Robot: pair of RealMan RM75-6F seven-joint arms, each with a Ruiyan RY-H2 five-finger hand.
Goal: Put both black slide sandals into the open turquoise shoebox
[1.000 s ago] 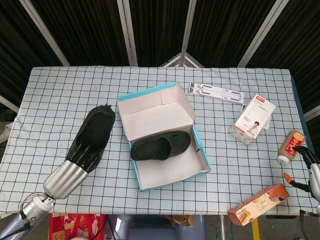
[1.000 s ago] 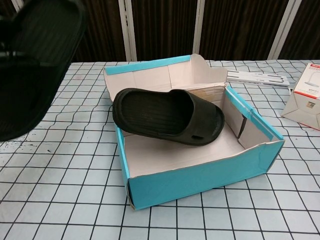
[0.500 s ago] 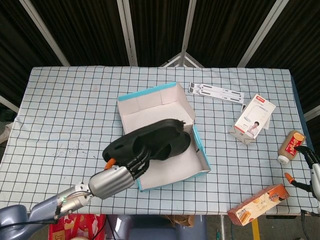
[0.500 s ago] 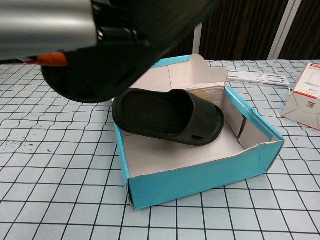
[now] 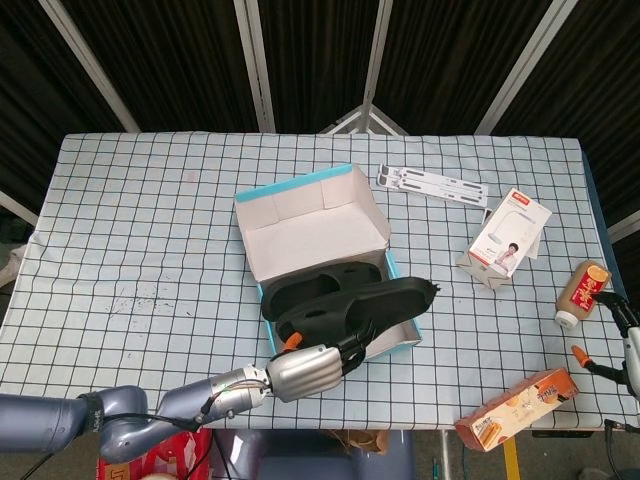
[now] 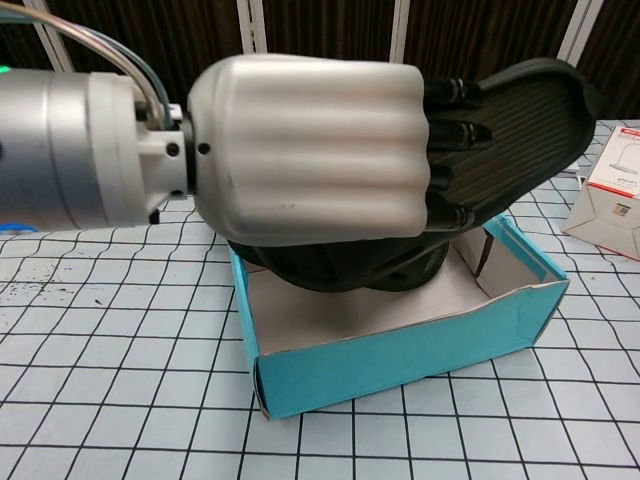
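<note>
Second of two placements in hand. Left hand (image 5: 310, 366) clamped on the second sandal (image 5: 365, 303), held over the front half of the shoebox (image 5: 318, 190); first sandal (image 5: 300, 288) already lying inside, toward the back. Next, by judgement: lower beside the first one, clear of the front wall, then release. Right hand (image 5: 622, 322) at the bench (image 5: 120, 200) edge, fingers too cut off to tell. White carton (image 5: 510, 238) and bottle (image 5: 581, 292) printed, no writing legible.

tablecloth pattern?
White tablecloth with a black grid of squares; clearest in the head view.
</note>
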